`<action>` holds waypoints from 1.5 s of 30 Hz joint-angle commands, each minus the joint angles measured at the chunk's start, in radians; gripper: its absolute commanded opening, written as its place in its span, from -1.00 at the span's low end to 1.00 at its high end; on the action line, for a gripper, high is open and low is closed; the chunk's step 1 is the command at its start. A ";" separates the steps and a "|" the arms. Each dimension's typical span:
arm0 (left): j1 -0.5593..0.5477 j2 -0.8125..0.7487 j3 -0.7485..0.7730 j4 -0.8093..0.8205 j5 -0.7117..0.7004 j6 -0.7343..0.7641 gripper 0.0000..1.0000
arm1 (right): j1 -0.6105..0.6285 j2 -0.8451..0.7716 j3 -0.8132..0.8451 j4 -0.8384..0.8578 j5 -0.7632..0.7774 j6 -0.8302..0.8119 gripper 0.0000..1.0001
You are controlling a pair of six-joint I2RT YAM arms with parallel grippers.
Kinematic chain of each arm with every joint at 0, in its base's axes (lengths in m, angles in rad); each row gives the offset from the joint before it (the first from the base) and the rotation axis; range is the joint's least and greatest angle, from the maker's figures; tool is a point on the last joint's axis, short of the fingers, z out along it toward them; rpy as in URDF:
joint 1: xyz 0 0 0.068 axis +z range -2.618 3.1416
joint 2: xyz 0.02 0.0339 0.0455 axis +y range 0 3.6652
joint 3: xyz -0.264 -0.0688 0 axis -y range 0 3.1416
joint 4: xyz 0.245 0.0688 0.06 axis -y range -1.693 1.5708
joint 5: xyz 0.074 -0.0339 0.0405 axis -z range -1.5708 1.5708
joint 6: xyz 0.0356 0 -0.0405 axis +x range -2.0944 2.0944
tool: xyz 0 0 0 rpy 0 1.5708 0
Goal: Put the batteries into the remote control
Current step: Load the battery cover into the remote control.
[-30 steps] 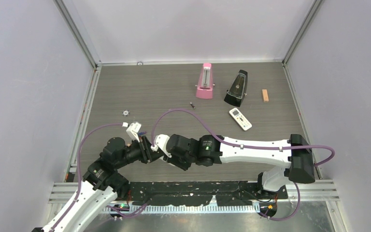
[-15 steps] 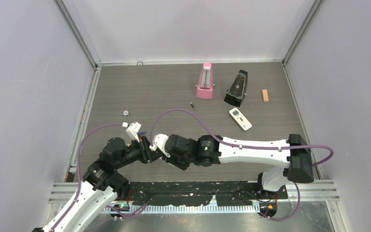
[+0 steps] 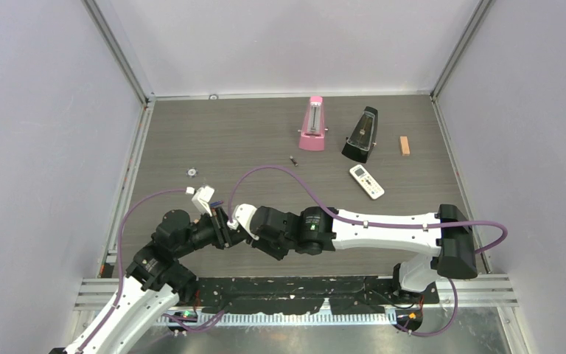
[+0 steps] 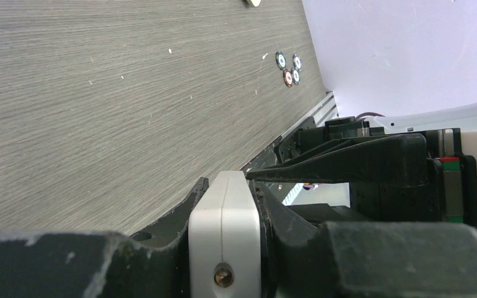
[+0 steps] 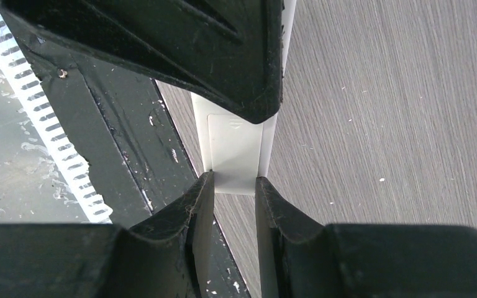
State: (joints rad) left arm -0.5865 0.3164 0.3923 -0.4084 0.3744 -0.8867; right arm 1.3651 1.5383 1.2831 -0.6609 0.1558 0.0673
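The slim white remote control (image 3: 205, 198) is held up off the table, clamped in my left gripper (image 3: 219, 223). In the left wrist view its end (image 4: 223, 236) sits edge-on between the shut left fingers. My right gripper (image 3: 236, 215) meets it from the right. In the right wrist view its jaws (image 5: 235, 181) pinch the lower end of the remote's pale back cover (image 5: 236, 146). A small cluster of poker chips lies on the table at the right, seen in the left wrist view (image 4: 289, 68). One dark battery (image 3: 293, 160) lies mid-table.
A broader white remote with many buttons (image 3: 366, 181) lies at the right. Behind it stand a pink metronome (image 3: 312, 124) and a black metronome (image 3: 361, 135), with an orange block (image 3: 404, 145) beside them. Purple cables loop over both arms.
The right arm has crept slightly left toward the remote. The left arm and the remote have stayed put.
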 commanded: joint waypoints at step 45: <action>0.088 -0.042 -0.048 0.180 0.120 -0.259 -1.00 | -0.018 -0.262 -0.034 0.153 -0.010 0.204 0.65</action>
State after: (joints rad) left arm -0.5079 0.2981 0.3508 -0.3298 0.4599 -1.1091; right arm 1.3525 1.3785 1.2732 -0.6121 0.1364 0.1543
